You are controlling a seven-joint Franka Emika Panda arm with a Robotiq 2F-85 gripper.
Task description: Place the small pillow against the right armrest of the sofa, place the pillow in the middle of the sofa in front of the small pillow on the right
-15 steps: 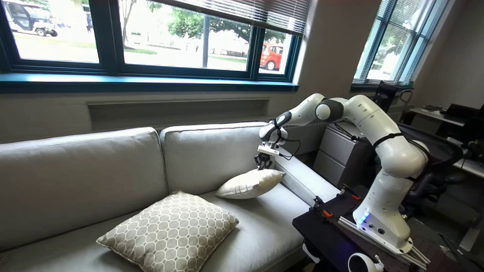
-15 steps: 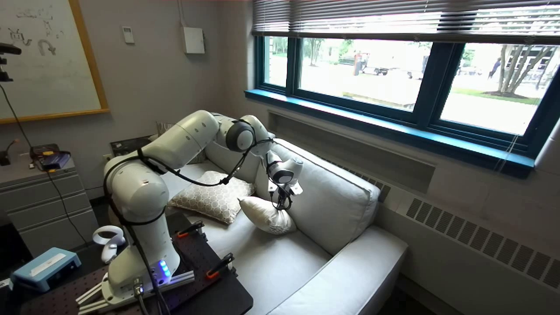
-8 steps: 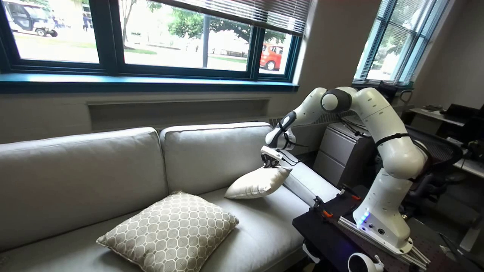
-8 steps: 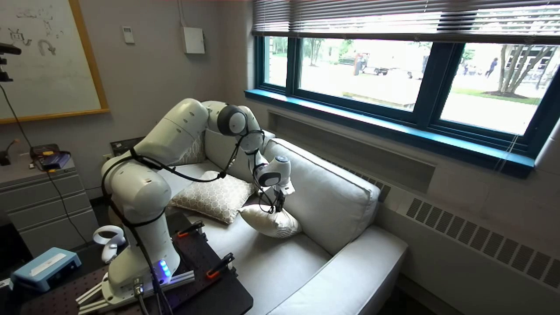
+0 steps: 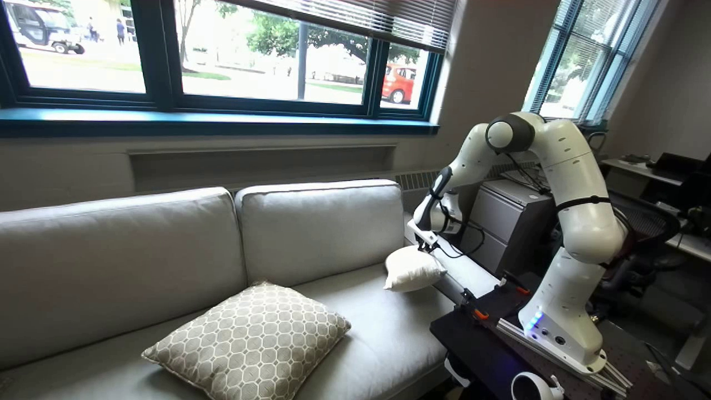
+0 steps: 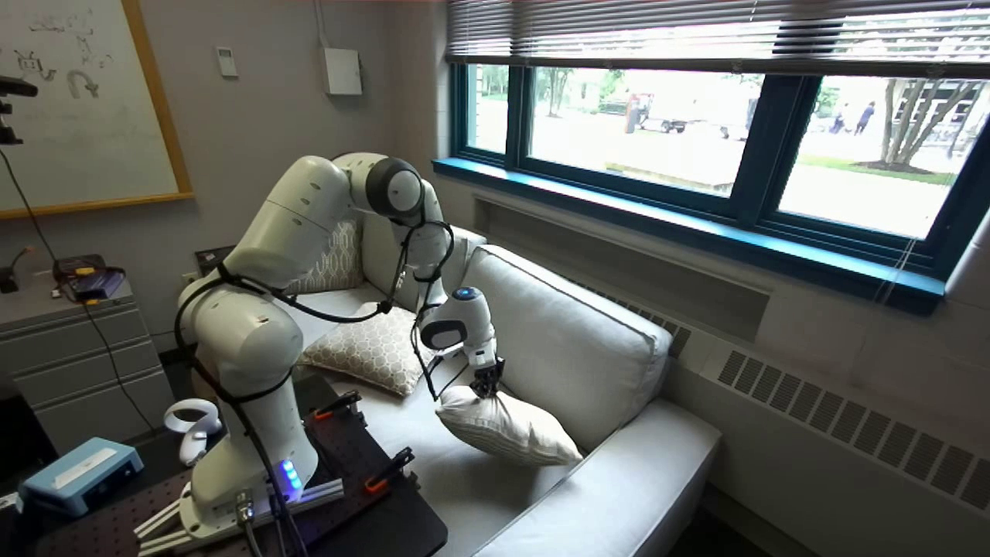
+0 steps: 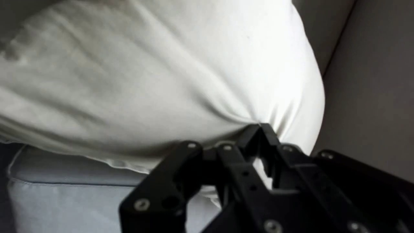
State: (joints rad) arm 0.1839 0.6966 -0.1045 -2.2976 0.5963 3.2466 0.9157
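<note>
Gripper (image 7: 259,125): fingertips together, clamped on a pinch of the small pillow (image 6: 506,429), creases fanning outward.
Small pillow: held near its upper end, tilted, beside the right armrest (image 6: 626,480); whether they touch, I cannot tell.
Patterned pillow (image 5: 255,339): lying on the sofa (image 5: 400,333) near its middle, well apart from the small one.
Far-end cushion (image 6: 340,259): partly hidden behind the robot arm (image 6: 294,216).
Window (image 5: 272,61): beyond the backrest (image 5: 322,228), blind (image 5: 411,22) partly lowered.

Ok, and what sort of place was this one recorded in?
Probably an office or lab room: a whiteboard, a grey drawer cabinet and a mesh-backed chair all point that way. The sofa alone could pass for a home lounge.
</note>
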